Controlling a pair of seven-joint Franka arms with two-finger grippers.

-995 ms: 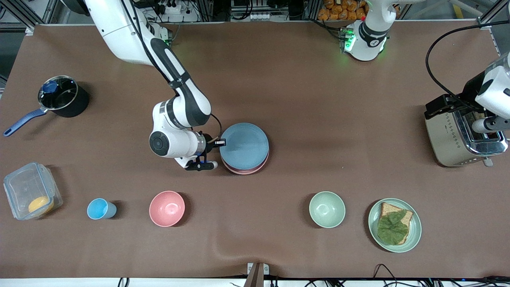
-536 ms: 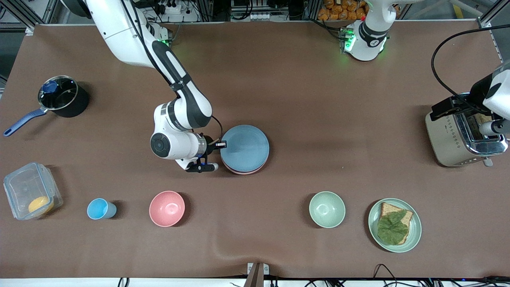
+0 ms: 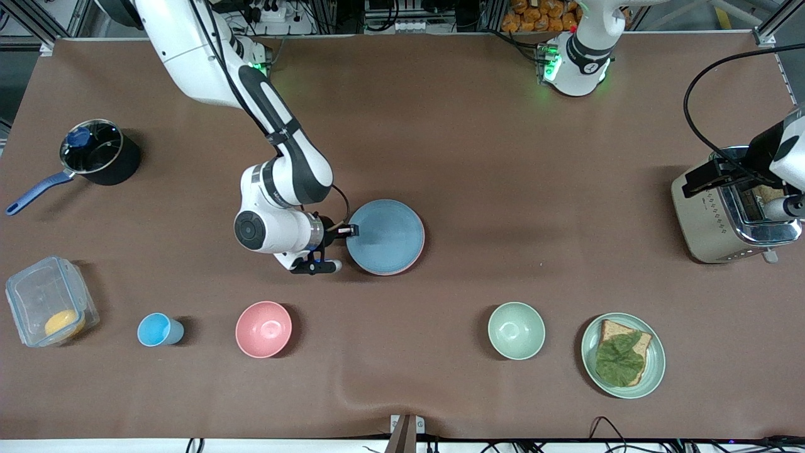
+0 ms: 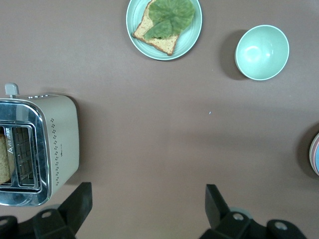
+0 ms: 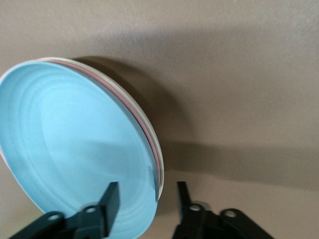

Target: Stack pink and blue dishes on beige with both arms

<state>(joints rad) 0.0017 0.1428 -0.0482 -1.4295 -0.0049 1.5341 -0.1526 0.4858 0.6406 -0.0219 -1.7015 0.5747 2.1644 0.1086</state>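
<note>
So the stack's basically together mid-desk: blue plate (image 3: 385, 237) on top, pink plate (image 5: 155, 155) showing as a thin rim right under it, and in the right wrist view a cream edge of the beige plate (image 5: 151, 133) peeks out below the pink. The right end effector (image 3: 347, 231) is at the stack's edge on the right arm's side, fingers parted with the blue plate's rim sitting between them; I can't tell whether either finger actually touches the rim.

The left end effector (image 4: 148, 206) is over the toaster (image 3: 723, 217) at the left arm's end of the desk, fingers spread wide, nothing in them. There's bread in the toaster slot and some small lettering on its side, too tiny to read.

Nearer the front camera than the stack: a clear container (image 3: 47, 308) with something orange in it, blue cup (image 3: 157, 329), pink bowl (image 3: 264, 329), green bowl (image 3: 516, 330), and a green plate (image 3: 654, 365) carrying bread with a leaf. A dark saucepan (image 3: 100, 154) sits toward the right arm's end.
</note>
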